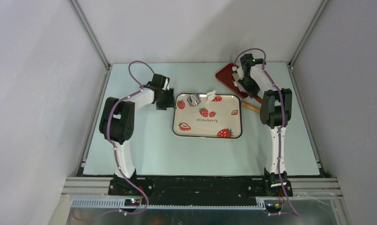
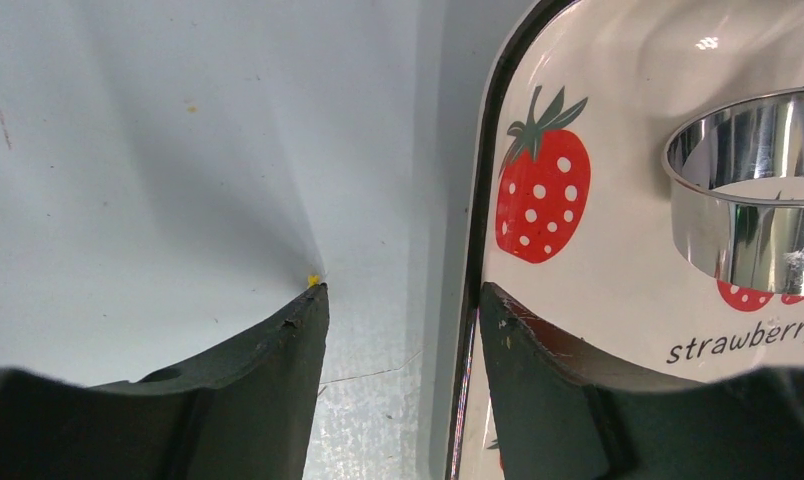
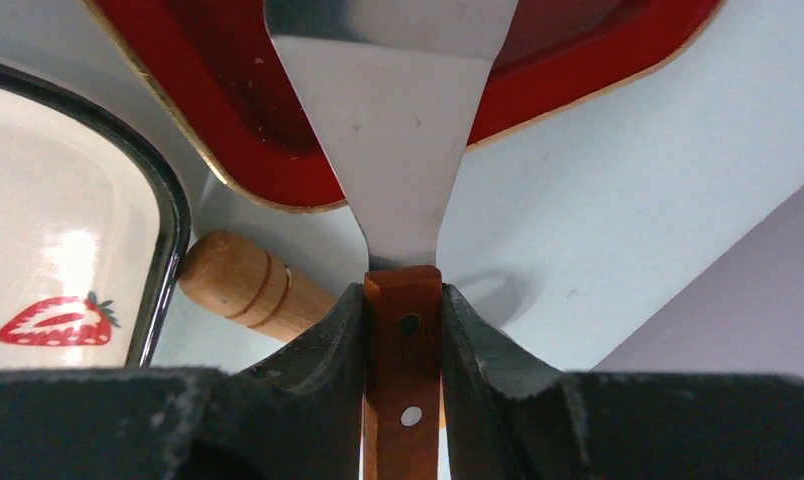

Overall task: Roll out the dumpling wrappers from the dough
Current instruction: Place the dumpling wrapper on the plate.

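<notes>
Gripping a wooden-handled spatula (image 3: 403, 100), my right claw (image 3: 403, 300) holds its blade over the red tray (image 3: 228, 120). My left claw (image 2: 403, 300) stands open astride the rim of the strawberry tray (image 2: 475, 200). The dough (image 1: 211, 96) lies on that tray, between both claws.

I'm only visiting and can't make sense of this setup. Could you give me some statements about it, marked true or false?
1. The right gripper grips a spatula by its wooden handle. True.
2. The spatula's blade reaches over the strawberry tray. False: it reaches over the red tray.
3. A shiny metal ring stands on the strawberry tray. True.
4. The left gripper holds the rolling pin. False: its jaws are open astride the strawberry tray's rim; the rolling pin lies beside that tray.
5. A small white dough piece lies on the strawberry tray. True.
</notes>
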Controlling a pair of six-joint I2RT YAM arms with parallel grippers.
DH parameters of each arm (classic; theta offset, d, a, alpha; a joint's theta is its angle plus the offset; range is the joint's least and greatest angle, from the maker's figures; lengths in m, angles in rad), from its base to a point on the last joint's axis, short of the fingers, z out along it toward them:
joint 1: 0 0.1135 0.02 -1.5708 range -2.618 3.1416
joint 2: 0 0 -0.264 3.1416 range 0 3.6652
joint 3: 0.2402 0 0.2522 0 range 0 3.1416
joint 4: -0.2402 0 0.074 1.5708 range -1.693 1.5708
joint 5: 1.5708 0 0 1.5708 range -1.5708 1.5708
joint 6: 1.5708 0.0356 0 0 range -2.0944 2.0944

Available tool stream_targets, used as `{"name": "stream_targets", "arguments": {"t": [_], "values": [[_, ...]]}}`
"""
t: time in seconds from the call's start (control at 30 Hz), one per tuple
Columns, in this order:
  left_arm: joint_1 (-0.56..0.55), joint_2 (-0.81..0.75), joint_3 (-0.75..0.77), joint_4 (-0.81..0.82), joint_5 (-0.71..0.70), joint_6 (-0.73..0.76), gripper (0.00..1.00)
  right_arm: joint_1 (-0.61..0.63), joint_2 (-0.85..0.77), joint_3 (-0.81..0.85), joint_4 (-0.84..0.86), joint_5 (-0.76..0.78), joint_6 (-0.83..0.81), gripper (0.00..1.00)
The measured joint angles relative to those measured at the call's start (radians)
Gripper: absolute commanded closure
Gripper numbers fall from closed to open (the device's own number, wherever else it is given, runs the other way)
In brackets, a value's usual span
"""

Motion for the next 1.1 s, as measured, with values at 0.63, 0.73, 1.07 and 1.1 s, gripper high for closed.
{"name": "stream_targets", "arguments": {"t": [0.63,0.73,1.07,1.1], "values": [[0.002,0.0,0.0,0.0,0.003,0.0,0.37,0.011,-0.031,0.026,0.067,0.04,0.006,1.0],[0.002,0.0,0.0,0.0,0.003,0.0,0.37,-0.003,-0.075,0.047,0.078,-0.007,0.027,1.0],[0.002,0.0,0.0,0.0,0.003,0.0,0.37,-0.003,-0.159,-0.061,0.092,-0.076,0.048,1.0],[0.002,0.0,0.0,0.0,0.003,0.0,0.37,-0.003,-0.153,-0.059,0.075,-0.11,0.061,1.0]]}}
